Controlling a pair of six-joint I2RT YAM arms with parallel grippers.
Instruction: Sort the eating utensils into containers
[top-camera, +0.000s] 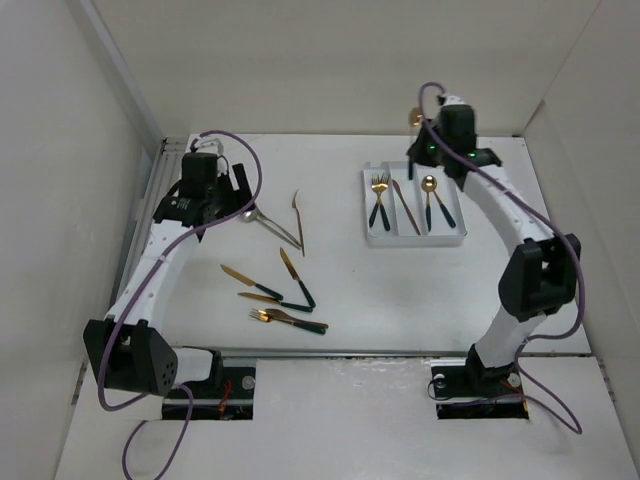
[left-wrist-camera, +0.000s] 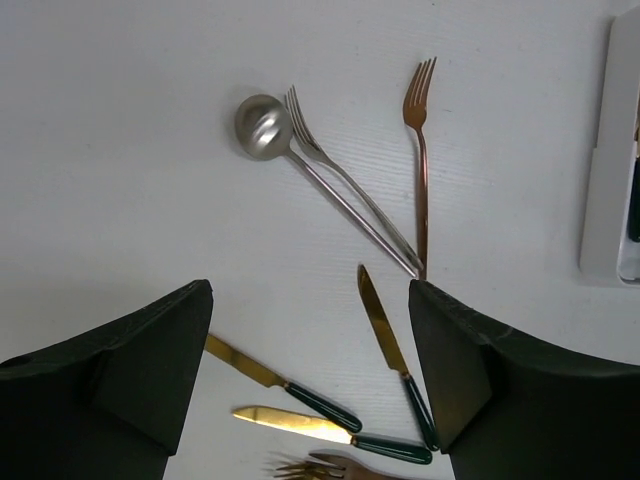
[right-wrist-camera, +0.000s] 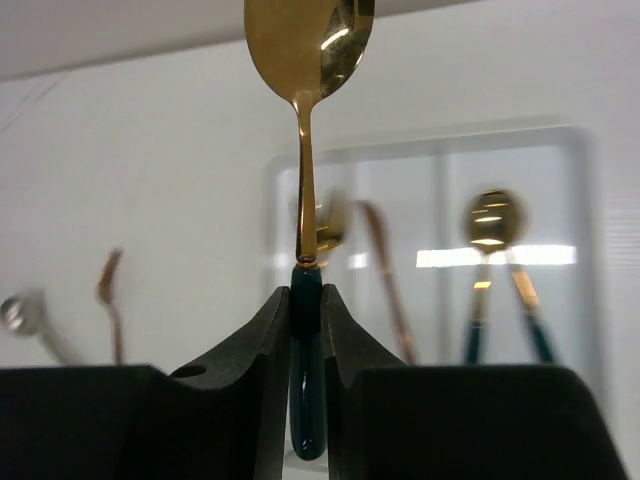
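One spoon (right-wrist-camera: 308, 40) is in the air: R hand (right-wrist-camera: 308, 300) is clenched on it where the gold neck meets the dark handle, bowl up in the wrist view, handle end poking out below the fingers. Top view puts it raised at the far end of the tray (top-camera: 415, 241), bowl past the far rim, so not yet over a slot. Tray so far: gold forks (top-camera: 379, 195) in the left slot, a copper knife (top-camera: 405, 205) in the middle, gold spoons (top-camera: 430, 192) in the right one (1 or 2, can't tell). Prob the right slot is the target.

Risks, as I judge them: the grip is narrow and pinches one spot, so the spoon could swing btwn the fingers on the way down & arrive skewed. Slots look only a bit longer than the piece, so a skewed or early let-go may leave it propped on a divider, on the end wall, or in the knife slot. Dropped from height onto the spoons already there, it could bounce out.

L hand (left-wrist-camera: 310, 290) is released, fingers wide, over the tabletop (top-camera: 400, 300) near a silver spoon (left-wrist-camera: 262, 126) & silver fork (left-wrist-camera: 330, 165) lying side by side, w/ a copper fork (left-wrist-camera: 421, 150) meeting their ends. Closing there could take two at once or flick a neighbour; three knives (left-wrist-camera: 385, 335) lie close too
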